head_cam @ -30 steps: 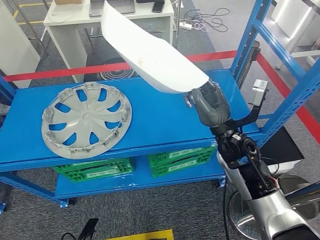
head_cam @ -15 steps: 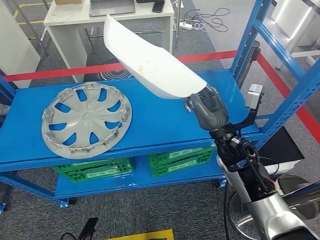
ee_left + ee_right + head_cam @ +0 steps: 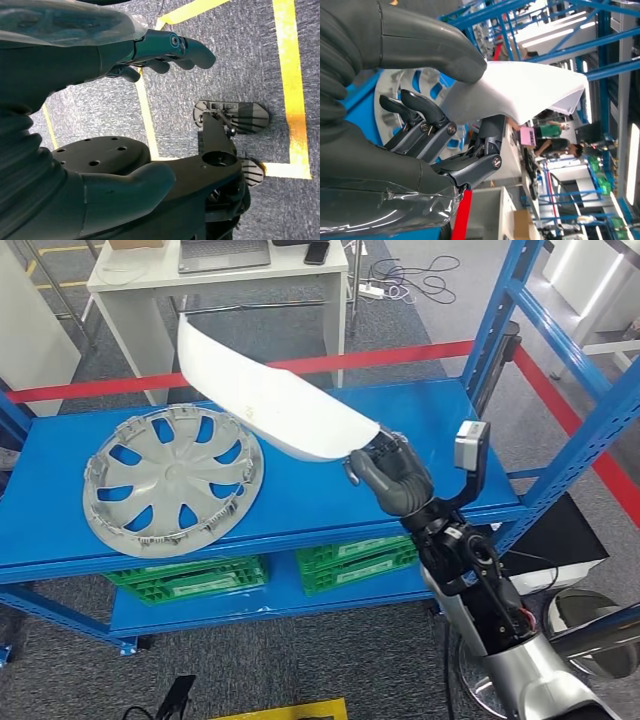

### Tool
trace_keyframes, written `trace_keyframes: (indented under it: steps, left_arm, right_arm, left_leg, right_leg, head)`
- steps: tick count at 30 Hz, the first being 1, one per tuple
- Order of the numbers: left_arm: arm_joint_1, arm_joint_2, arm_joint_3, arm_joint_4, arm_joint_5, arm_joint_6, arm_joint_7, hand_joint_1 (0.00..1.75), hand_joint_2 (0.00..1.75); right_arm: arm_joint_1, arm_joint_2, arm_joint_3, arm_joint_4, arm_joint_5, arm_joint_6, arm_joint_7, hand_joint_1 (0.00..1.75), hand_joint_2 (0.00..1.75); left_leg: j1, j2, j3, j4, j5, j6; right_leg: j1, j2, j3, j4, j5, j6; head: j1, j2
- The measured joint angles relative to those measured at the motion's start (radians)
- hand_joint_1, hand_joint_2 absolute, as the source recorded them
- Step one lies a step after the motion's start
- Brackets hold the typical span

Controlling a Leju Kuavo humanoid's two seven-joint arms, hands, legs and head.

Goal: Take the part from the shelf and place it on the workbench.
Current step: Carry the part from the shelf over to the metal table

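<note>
My right hand (image 3: 392, 476) grips one end of a long white curved panel (image 3: 264, 400), holding it tilted in the air above the blue shelf (image 3: 317, 490). In the right wrist view the thumb and fingers (image 3: 433, 125) pinch the white panel (image 3: 516, 90) by its edge. A silver wheel cover (image 3: 173, 480) lies flat on the shelf's left part, below the panel's far end. My left hand (image 3: 166, 50) hangs over the grey carpet with its fingers extended and nothing in them.
Blue uprights (image 3: 506, 310) frame the shelf at the right. Green crates (image 3: 355, 560) sit on the lower level. Beyond a red barrier belt stands a white desk (image 3: 151, 290) with a laptop and a phone. Yellow floor tape (image 3: 294, 85) runs under the left hand.
My right hand has moved left and slightly down with the white panel, which now lies lower and closer to the wheel cover. The wheel cover has not moved.
</note>
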Motion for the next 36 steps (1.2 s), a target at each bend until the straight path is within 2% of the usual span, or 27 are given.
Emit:
trace_keyframes:
  steps: [10, 18, 36]
  left_arm:
    - [-0.003, 0.002, 0.0, 0.0, 0.015, 0.002, 0.003, 0.0, 1.75]
    - [-0.005, 0.005, -0.002, 0.0, 0.017, 0.001, 0.014, 0.0, 1.75]
    - [-0.006, 0.009, -0.018, 0.0, 0.036, 0.006, 0.014, 0.0, 1.75]
  right_arm:
    - [0.027, 0.022, 0.03, -0.018, 0.042, -0.037, 0.018, 1.75, 1.75]
    - [0.054, 0.023, 0.035, -0.039, 0.07, -0.103, 0.036, 1.75, 1.75]
    - [0.062, 0.023, 0.049, -0.059, 0.094, -0.111, 0.034, 1.75, 1.75]
  left_leg:
    - [0.0, 0.0, 0.0, 0.0, 0.0, 0.0]
    - [0.0, 0.0, 0.0, 0.0, 0.0, 0.0]
    - [0.0, 0.0, 0.0, 0.0, 0.0, 0.0]
  right_leg:
    - [0.0, 0.0, 0.0, 0.0, 0.0, 0.0]
    - [0.0, 0.0, 0.0, 0.0, -0.001, 0.0]
    - [0.0, 0.0, 0.0, 0.0, -0.001, 0.0]
  head:
    - [0.0, 0.0]
    - [0.0, 0.0]
    - [0.0, 0.0]
